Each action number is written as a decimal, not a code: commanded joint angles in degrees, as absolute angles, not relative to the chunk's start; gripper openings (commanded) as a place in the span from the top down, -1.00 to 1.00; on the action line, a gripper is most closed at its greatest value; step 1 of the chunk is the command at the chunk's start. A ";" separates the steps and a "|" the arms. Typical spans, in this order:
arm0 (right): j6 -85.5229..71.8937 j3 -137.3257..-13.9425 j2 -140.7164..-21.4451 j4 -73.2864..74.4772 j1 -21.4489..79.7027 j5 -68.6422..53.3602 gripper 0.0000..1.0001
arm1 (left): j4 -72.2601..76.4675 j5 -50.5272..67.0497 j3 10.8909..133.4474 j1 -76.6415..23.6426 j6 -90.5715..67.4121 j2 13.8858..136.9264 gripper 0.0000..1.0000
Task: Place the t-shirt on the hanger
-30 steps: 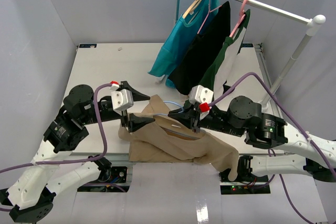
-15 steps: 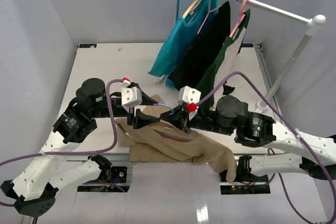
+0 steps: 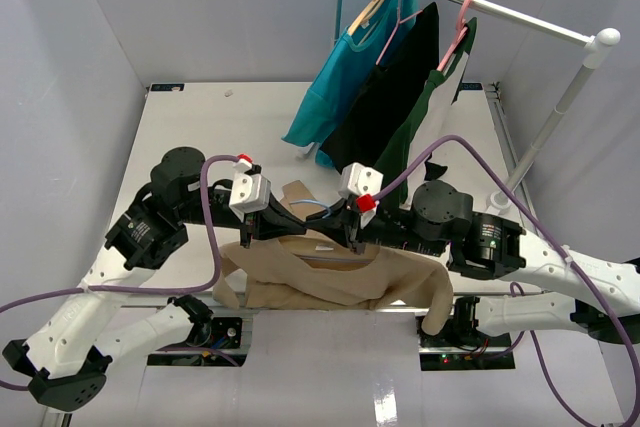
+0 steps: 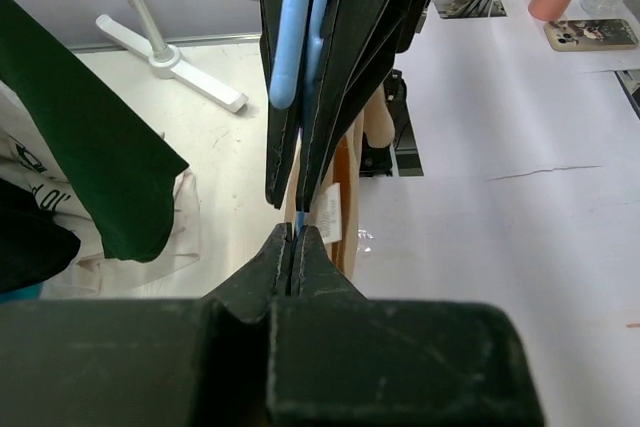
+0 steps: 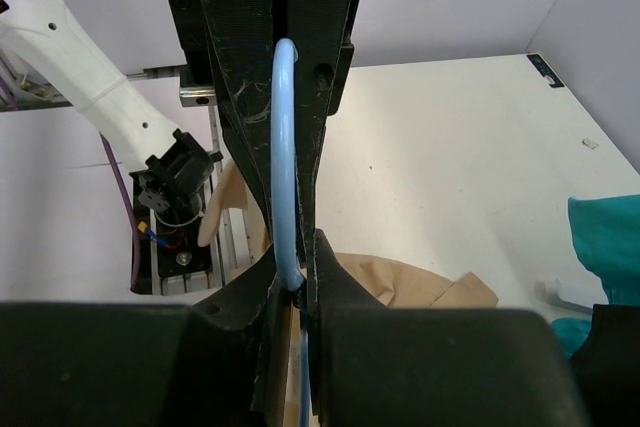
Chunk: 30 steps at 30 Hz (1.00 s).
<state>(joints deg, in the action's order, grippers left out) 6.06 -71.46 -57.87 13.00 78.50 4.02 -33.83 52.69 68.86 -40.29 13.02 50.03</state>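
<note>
Here, the left gripper point(image 4: 293, 243) is clamped tight on a sliver of the light-blue hanger point(image 5: 283, 147), just above the left side of the tan t-shirt point(image 3: 330, 285). Its fingers meet with only the thin wire between them. The t-shirt hangs in the air on the hanger, above the near edge of the white table point(image 3: 200, 127). One sleeve droops on the left and another fold hangs down on the right. The hanger's curved hook rises above the t-shirt's collar, between the two arms, which face each other closely.

Above the right side of the t-shirt's collar, the right gripper point(image 5: 293, 287) pinches the base of the blue hook, jaws closed on it. Tan cloth shows just below those fingers in the right wrist view.

Beyond the t-shirt and to its right stands a white clothes rail point(image 3: 500, 7). A teal shirt point(image 3: 335, 87), a black garment point(image 3: 400, 77) and a dark green shirt point(image 3: 400, 152) hang from it. The teal shirt hangs on a wooden hanger point(image 3: 365, 2), the other two on pink hangers point(image 3: 465, 22).
</note>
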 commanded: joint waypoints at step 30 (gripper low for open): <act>8.26 -72.37 -56.25 25.26 76.50 3.34 0.07 | -32.43 54.35 69.52 -40.17 12.81 49.03 1.00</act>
